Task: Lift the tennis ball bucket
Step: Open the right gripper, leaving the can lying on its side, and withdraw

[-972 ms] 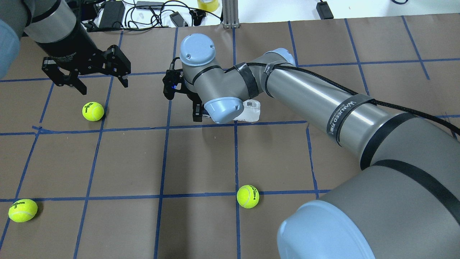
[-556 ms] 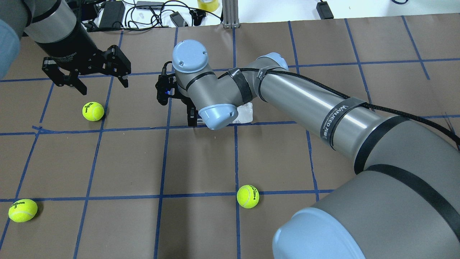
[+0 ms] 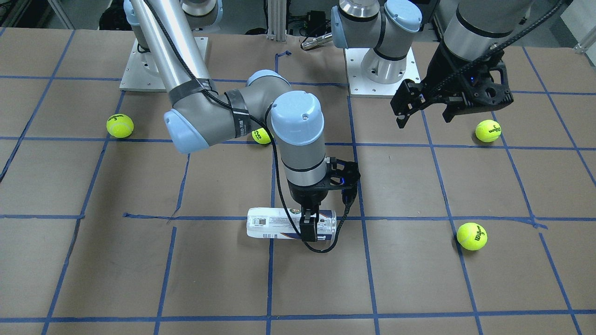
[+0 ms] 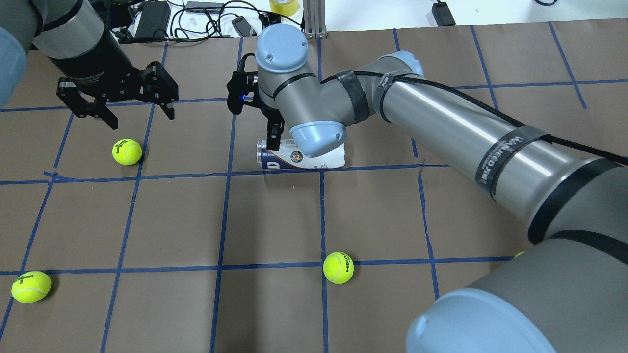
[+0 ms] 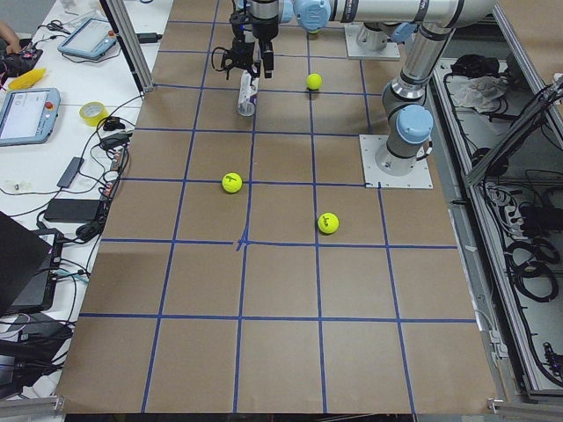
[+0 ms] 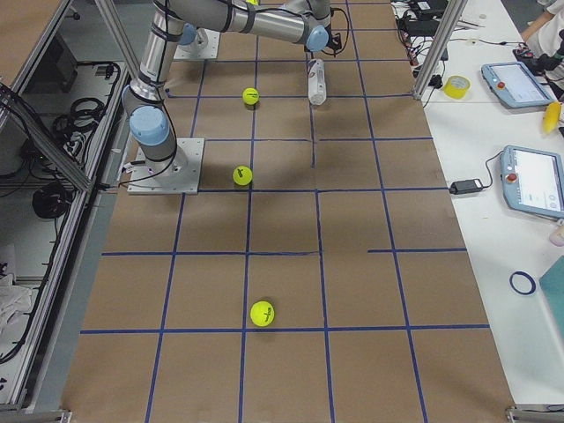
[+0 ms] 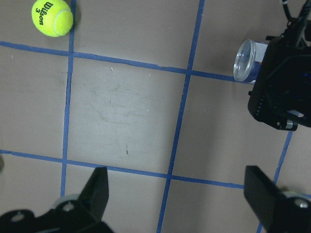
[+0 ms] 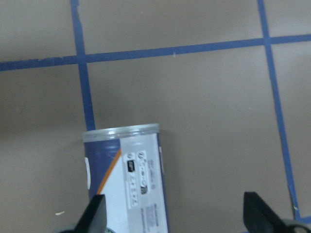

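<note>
The tennis ball bucket [image 3: 279, 224] is a clear can with a white and navy label, lying on its side on the brown table; it also shows in the overhead view [image 4: 321, 161] and in the right wrist view [image 8: 127, 179]. My right gripper [image 8: 175, 216] is open just above it, one finger [image 3: 308, 229] down in front of the can near its navy end. In the right wrist view the can sits off-centre, under the left-hand finger. My left gripper [image 4: 142, 117] is open and empty, well to the side, above bare table.
Loose yellow-green tennis balls lie on the table [image 4: 31, 286], [image 4: 338, 267], and one near the right arm's elbow [image 3: 261, 135]. Cables and adapters [image 4: 152, 19] lie past the far edge. The can's open mouth shows in the left wrist view [image 7: 245, 60].
The right arm's wrist has shifted toward the far side of the table, uncovering most of the can. The left arm has not moved.
</note>
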Robot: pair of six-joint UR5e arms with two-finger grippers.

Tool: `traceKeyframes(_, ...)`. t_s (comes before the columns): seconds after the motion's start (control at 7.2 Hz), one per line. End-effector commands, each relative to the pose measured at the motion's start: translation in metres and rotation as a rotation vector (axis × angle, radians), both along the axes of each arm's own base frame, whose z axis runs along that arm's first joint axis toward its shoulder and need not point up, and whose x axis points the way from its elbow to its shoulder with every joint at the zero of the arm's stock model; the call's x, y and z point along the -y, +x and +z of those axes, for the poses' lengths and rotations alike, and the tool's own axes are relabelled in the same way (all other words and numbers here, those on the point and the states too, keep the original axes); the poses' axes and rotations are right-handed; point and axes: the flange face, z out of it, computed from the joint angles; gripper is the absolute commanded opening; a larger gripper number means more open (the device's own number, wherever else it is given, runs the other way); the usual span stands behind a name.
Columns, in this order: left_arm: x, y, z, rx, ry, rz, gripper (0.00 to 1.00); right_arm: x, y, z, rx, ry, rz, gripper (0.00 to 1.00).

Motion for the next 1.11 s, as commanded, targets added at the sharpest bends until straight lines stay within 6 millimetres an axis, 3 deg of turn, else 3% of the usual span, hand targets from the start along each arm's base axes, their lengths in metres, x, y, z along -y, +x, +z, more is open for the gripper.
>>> traceKeyframes(0.0,0.002,0.005,-0.001,-0.001,0.000,0.011,1.00,0.007,-0.059,0.055,0.003,0.045,-0.171,1.00)
traceKeyframes(0.14,0.012,0.012,-0.006,-0.009,-0.013,0.023,1.00,0.010,-0.101,0.082,0.017,0.098,-0.385,1.00)
traceKeyframes(0.42,0.024,0.015,-0.022,-0.022,-0.015,-0.012,1.00,0.008,-0.189,0.125,0.004,0.194,-0.621,1.00)
traceKeyframes(0.56,0.032,0.011,-0.041,-0.069,-0.005,-0.017,1.00,-0.012,-0.221,0.160,0.007,0.221,-0.789,1.00)
traceKeyframes(0.69,0.047,0.009,-0.081,-0.107,-0.024,-0.015,1.00,-0.027,-0.252,0.182,-0.021,0.233,-1.022,1.00)
traceKeyframes(0.97,0.057,-0.006,-0.170,-0.253,-0.128,-0.026,1.00,-0.068,-0.257,0.239,0.049,0.155,-1.189,1.00)
